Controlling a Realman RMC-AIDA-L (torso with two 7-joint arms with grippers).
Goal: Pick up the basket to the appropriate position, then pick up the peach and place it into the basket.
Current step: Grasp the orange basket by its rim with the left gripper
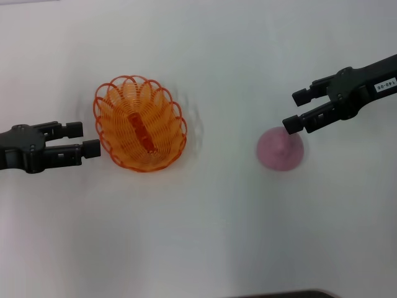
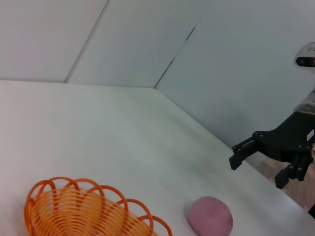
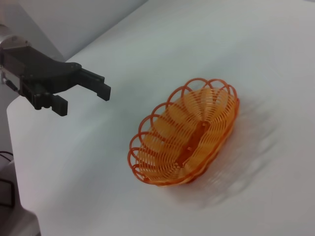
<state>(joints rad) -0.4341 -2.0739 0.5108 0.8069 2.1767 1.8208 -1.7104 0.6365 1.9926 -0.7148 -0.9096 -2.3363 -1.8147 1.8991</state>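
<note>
The peach point(image 1: 281, 149) lies nearest on the white desk point(image 1: 205, 236), under the released right claw point(image 1: 298, 110). Farther left, the basket point(image 1: 140, 123) sits beside the released left claw point(image 1: 87, 139). An off-centre pinch might roll the round fruit away.

A plain white table point(image 1: 205, 236) fills nearly the whole head view, its matte top evenly lit with only faint soft shadows. Beyond the table's far edge, in the left wrist view, stand pale grey wall panels point(image 2: 123, 39), meeting at a thin dark seam point(image 2: 173, 59) that runs down toward the table. Past the table's edge in that view a strip of brownish floor point(image 2: 268, 169) shows, below the grey wall.
</note>
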